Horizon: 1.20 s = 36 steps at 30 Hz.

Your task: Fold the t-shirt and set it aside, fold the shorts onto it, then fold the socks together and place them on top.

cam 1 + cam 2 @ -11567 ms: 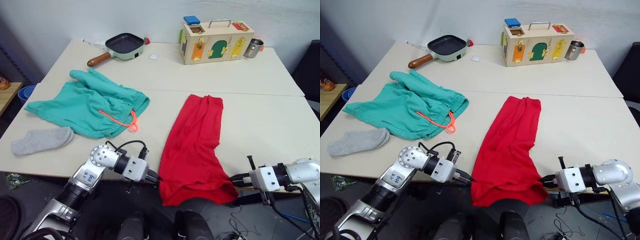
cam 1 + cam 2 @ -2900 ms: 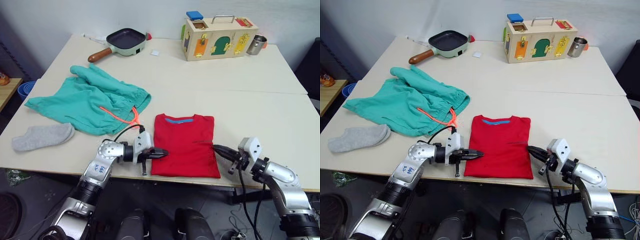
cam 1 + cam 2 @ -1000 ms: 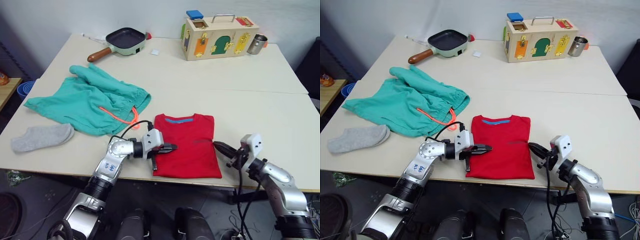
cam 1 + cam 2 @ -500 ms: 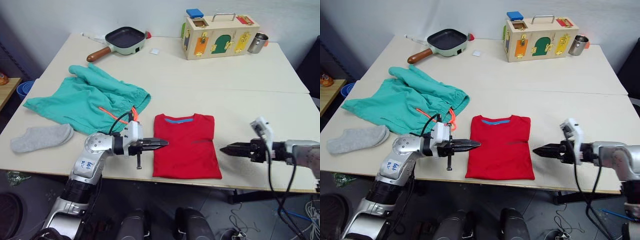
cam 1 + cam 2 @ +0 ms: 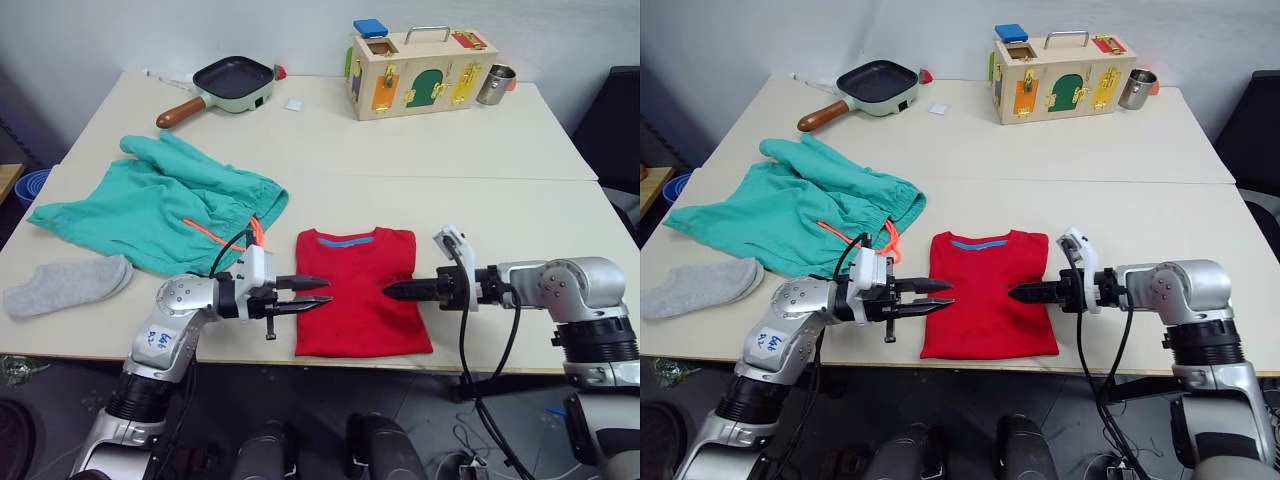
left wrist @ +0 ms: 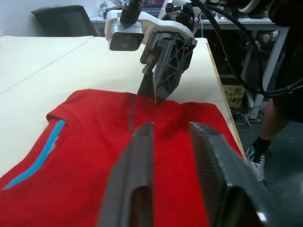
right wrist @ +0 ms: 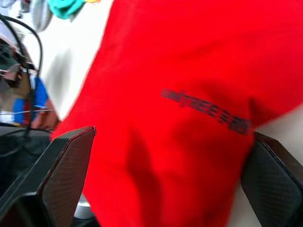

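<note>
Red t-shirt (image 5: pixel 358 289) lies folded in a neat rectangle at the table's (image 5: pixel 520 150) near edge, blue neck label facing away from you; your left gripper (image 5: pixel 312 295) points in over its left side, jaws narrowly parted, holding nothing; your right gripper (image 5: pixel 393 291) points in over its right side, jaws spread wide in the wrist view; teal shorts (image 5: pixel 160 205) sit crumpled well left; grey socks (image 5: pixel 66 283) lie at the table's left edge.

Red t-shirt (image 7: pixel 180 94) between spread tool (image 7: pixel 165 189) fingers (image 7: pixel 61 165)
</note>
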Each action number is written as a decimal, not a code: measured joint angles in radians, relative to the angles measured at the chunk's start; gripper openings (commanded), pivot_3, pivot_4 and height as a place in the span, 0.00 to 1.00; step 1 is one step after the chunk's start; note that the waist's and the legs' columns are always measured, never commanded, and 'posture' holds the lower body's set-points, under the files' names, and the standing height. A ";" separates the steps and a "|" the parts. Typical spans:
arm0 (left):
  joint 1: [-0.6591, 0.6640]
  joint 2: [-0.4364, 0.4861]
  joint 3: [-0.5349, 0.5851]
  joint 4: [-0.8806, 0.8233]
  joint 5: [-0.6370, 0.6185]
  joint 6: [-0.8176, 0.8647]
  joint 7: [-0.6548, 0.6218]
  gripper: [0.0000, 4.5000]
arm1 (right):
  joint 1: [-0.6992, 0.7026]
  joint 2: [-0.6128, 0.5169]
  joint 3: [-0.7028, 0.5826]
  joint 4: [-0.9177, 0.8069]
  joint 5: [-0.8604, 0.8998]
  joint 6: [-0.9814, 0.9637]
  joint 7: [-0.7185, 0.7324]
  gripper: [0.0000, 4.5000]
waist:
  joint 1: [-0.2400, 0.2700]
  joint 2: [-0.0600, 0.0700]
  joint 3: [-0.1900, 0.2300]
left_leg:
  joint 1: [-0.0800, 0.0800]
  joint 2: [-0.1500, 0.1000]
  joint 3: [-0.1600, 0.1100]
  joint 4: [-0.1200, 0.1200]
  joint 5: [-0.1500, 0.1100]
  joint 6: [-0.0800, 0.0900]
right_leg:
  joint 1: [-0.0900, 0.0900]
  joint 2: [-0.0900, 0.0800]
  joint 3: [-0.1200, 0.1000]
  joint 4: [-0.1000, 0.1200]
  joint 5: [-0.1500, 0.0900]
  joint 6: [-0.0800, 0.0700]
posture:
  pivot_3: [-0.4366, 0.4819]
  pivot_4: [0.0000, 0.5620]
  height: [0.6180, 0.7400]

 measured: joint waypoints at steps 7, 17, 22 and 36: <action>0.046 0.067 0.075 -0.011 -0.043 -0.016 -0.034 0.96 | -0.027 0.029 0.010 0.077 -0.016 0.013 0.005 0.62 | 0.000 0.000 0.000 | 0.000 0.000 0.001 -0.001 0.000 -0.001 | -0.001 0.000 0.001 0.000 -0.001 -0.001 | 0.48 0.27 1.00; 0.097 0.072 0.120 -0.004 -0.065 -0.032 -0.043 1.00 | -0.022 -0.015 0.025 0.124 -0.066 -0.027 0.048 0.01 | 0.010 0.000 0.000 | -0.001 -0.002 0.000 -0.001 -0.001 0.000 | -0.001 -0.002 0.001 -0.001 -0.001 -0.001 | 0.48 0.27 1.00; 0.092 0.060 0.118 0.001 -0.071 -0.034 -0.050 1.00 | 0.026 -0.137 0.014 0.121 -0.074 -0.047 0.077 0.01 | 0.025 0.000 0.000 | -0.003 -0.004 0.000 -0.001 -0.001 0.002 | -0.003 -0.005 0.000 -0.001 0.000 -0.001 | 0.48 0.27 1.00; 0.040 0.021 0.077 0.010 -0.077 -0.042 -0.095 1.00 | -0.118 -0.499 0.162 0.648 -0.454 -0.580 0.351 0.01 | 0.014 0.005 0.003 | -0.006 -0.002 0.004 -0.001 0.001 0.001 | -0.005 0.000 0.001 -0.004 0.000 0.000 | 0.48 0.27 1.00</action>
